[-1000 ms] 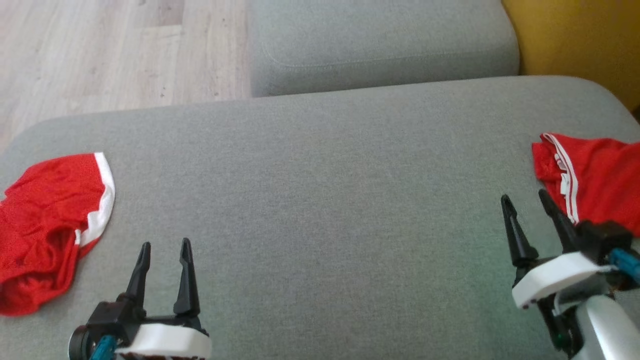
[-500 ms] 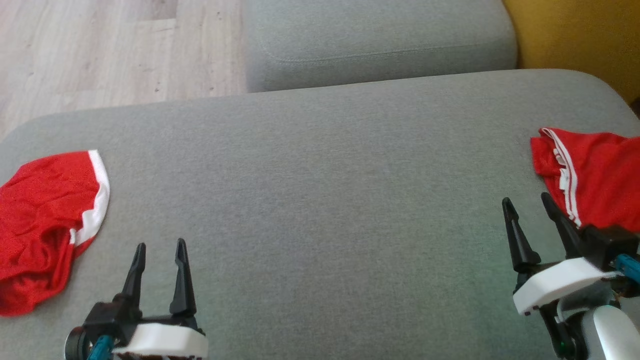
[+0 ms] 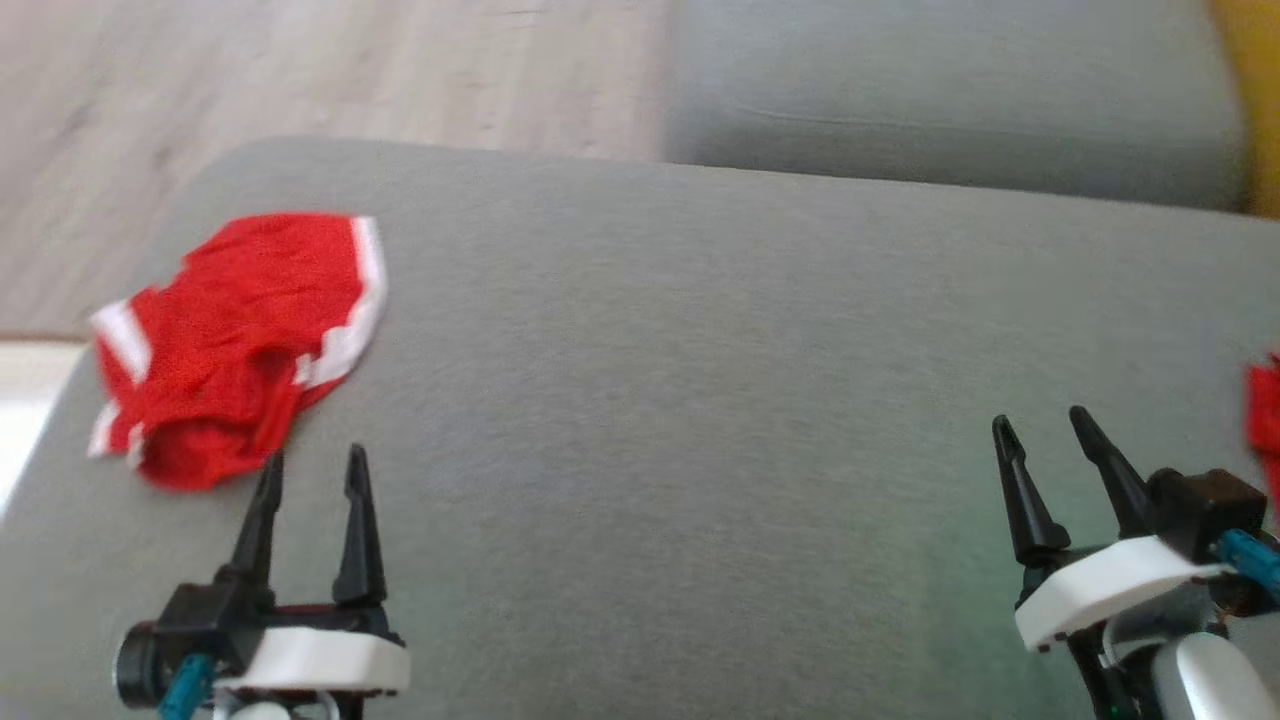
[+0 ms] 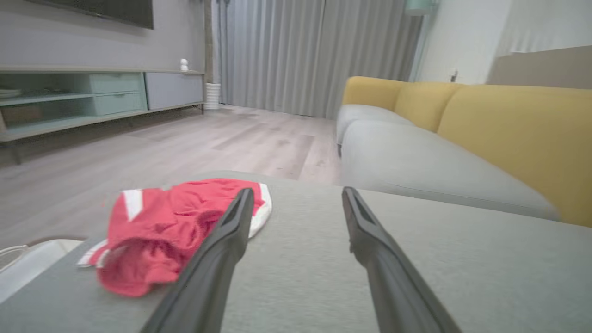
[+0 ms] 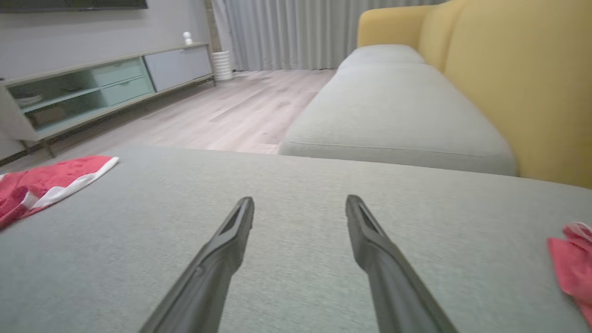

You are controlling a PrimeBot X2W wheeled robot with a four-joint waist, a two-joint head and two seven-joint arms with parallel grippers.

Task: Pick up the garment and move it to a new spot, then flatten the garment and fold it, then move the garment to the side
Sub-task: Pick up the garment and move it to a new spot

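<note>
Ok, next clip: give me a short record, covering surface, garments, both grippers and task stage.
surface: grey cushion
red garment: crumpled, white trim, near the cushion's left end
second red cloth: cut off at the right edge
left gripper: open, empty, by the red garment's near edge
right gripper: open, empty, over bare cushion
stage: nothing picked up yet

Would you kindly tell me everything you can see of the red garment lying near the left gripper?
The red garment looks like thin mesh sports fabric with white bands along its edges. It lies crumpled and unfolded, bunched thicker at its near end, by the left edge of the grey cushion, which alone supports it. The open left gripper points at its near edge without holding it.
</note>
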